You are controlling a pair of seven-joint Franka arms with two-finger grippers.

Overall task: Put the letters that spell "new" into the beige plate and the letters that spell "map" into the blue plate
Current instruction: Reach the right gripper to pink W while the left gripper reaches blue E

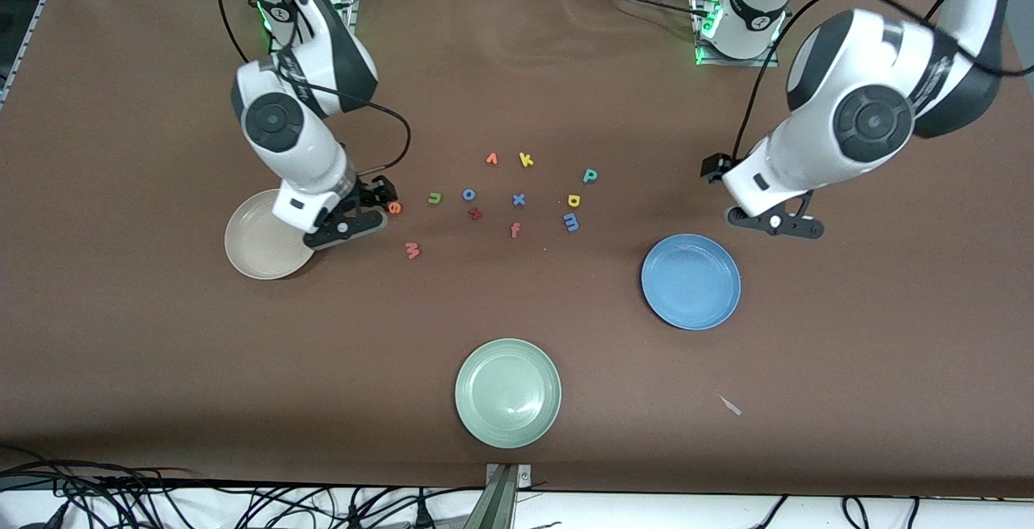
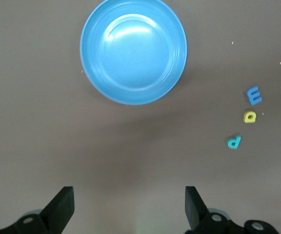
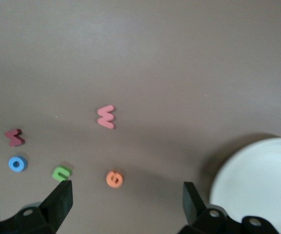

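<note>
I see a brown table with cables trailing along its edge nearest the front camera; three plates sit on it and a scatter of foam letters lies mid-table.

My right gripper hangs well above the table by the rim of the beige plate, fingers spread and holding nothing, just beside the orange e; the arm bends down from its base. My left gripper is also spread and empty, over bare table just farther from the front camera than the blue plate; that arm folds at the elbow.

The green n lies beside the e, the pinkish-red w nearer the camera; toward the left arm's end, the teal p, yellow a and blue m lie in a line. The pale green plate is nearest the camera.

The right wrist view gives me w, e and n plus the beige rim; the left wrist view shows the blue plate empty, with m, a, p off to one side; only the front view shows the green plate.
</note>
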